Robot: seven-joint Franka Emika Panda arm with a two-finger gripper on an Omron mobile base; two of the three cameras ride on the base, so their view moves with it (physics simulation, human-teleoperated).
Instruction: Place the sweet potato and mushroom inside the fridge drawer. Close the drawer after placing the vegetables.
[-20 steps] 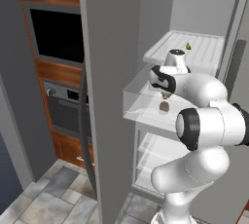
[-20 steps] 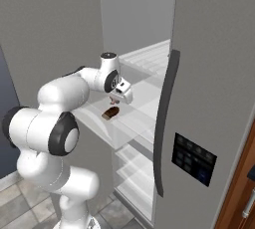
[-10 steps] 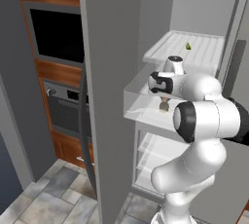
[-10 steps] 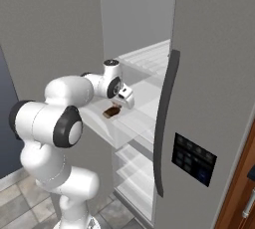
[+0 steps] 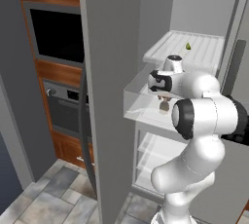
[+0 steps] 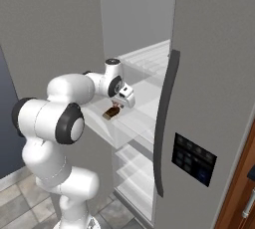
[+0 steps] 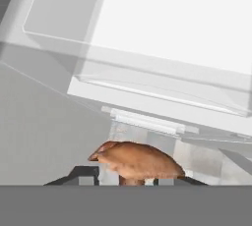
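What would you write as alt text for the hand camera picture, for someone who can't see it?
A brown mushroom sits between the gripper's two dark fingertips at the bottom of the picture. Beyond it is the clear plastic fridge drawer, seen at a tilt, with a pale white surface showing through it.

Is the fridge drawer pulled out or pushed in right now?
Pulled out. The fridge drawer juts forward past the shelf above, and the end effector is letting go of the mushroom down inside it.
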